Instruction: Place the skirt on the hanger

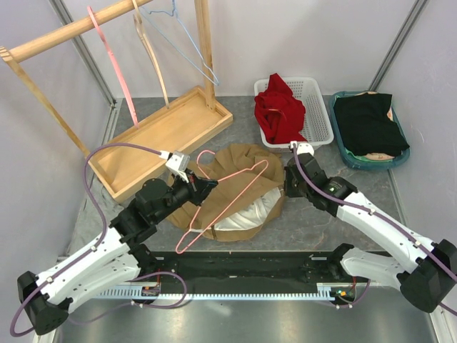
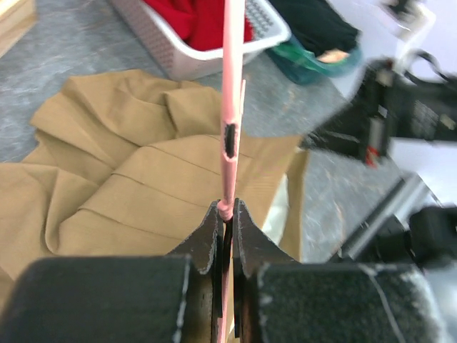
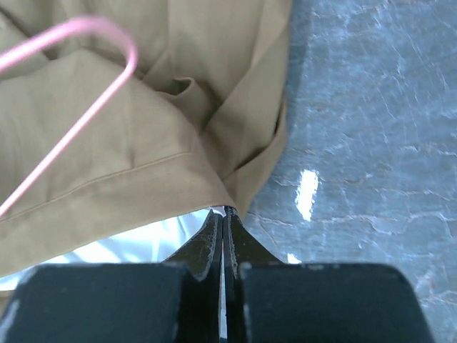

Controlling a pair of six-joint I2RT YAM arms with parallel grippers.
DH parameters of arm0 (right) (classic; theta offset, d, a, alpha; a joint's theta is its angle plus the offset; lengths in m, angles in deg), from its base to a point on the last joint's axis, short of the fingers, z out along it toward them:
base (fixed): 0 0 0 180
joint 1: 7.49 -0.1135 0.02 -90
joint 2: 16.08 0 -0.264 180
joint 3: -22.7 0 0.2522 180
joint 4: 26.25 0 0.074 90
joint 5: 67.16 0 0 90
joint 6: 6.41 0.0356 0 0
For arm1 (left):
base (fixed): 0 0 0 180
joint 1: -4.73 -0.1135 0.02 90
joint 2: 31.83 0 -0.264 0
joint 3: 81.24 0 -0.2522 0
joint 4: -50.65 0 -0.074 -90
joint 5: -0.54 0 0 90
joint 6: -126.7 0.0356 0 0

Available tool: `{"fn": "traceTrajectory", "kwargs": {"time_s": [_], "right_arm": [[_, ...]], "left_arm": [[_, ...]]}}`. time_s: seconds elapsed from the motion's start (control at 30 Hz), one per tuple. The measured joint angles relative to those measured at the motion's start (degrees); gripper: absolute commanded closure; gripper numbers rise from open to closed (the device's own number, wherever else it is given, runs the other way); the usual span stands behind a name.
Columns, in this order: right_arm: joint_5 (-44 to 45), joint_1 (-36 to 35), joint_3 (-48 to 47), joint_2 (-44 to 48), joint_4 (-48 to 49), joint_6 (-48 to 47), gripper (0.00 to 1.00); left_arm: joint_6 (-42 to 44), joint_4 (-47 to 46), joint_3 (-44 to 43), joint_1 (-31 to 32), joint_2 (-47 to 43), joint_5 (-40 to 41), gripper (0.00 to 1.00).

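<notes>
Skirt point(image 1: 239, 153): one, lying beneath one pink hanger point(image 2: 230, 107).

Your left arm point(image 1: 93, 257) and right arm point(image 1: 385, 229) had white shells, black joints and black bases. Purple cable point(image 1: 128, 145) looped along each. Wrist cameras point(image 1: 177, 163) were white. Fingers point(image 2: 207, 243) were black, wedge-shaped, with scuffed edges.

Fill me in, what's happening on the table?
The left end effector is shut on the pink hanger, holding it over the tan skirt spread on the table. The right end effector is shut at the skirt's hem; whether it has fabric pinched is unclear. The skirt is not yet on the hanger.
</notes>
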Motion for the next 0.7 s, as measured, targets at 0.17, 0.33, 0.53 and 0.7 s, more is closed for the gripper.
{"fn": "traceTrajectory", "kwargs": {"time_s": [0.17, 0.33, 0.53, 0.7], "right_arm": [[-4.31, 3.63, -1.14, -0.11, -1.86, -0.9, 1.0], [-6.88, 5.25, -3.13, -0.74, -1.6, -0.87, 1.0], [-9.77, 7.52, -3.98, -1.22, -1.53, -0.87, 1.0], [-11.87, 8.35, -4.0, -1.22, -1.55, -0.92, 1.0]], "left_arm": [[1.55, 0.55, 1.53, 0.0, -4.87, -8.31, 0.98], [2.73, 0.52, 2.34, 0.02, -5.27, -15.02, 0.98], [3.67, 0.92, 2.62, 0.26, -4.28, -16.55, 0.98], [3.69, 1.75, 3.13, 0.39, -5.4, -14.91, 0.98]]}}
